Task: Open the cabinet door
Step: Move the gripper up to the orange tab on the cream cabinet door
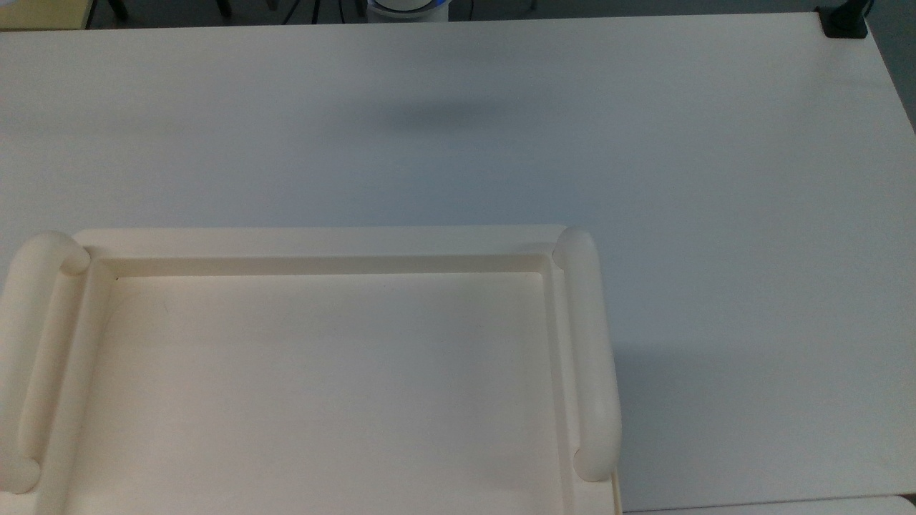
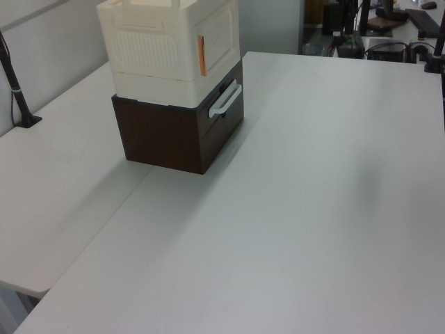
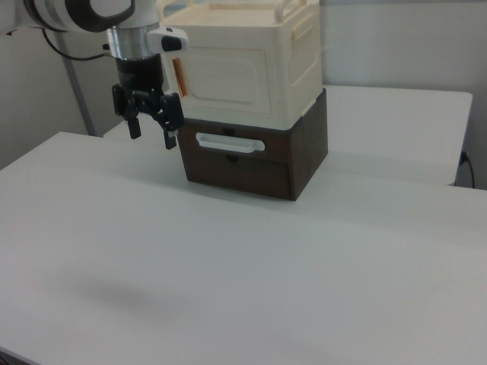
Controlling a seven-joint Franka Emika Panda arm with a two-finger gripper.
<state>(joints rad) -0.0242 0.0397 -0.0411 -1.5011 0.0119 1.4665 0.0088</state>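
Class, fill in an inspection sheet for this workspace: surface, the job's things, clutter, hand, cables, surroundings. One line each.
Surface: white table, bare in front of the units.
Job's things: cream cabinet stacked on a dark brown drawer unit; cabinet door shut, an orange strip along its edge at the right view's left.
Clutter: nothing seen.
Hand: hand open, hanging above the table at the right view's left of the cabinet, touching nothing.
Cables: a dark cable behind the arm.
Surroundings: black clamp at a table corner; desks with equipment beyond.
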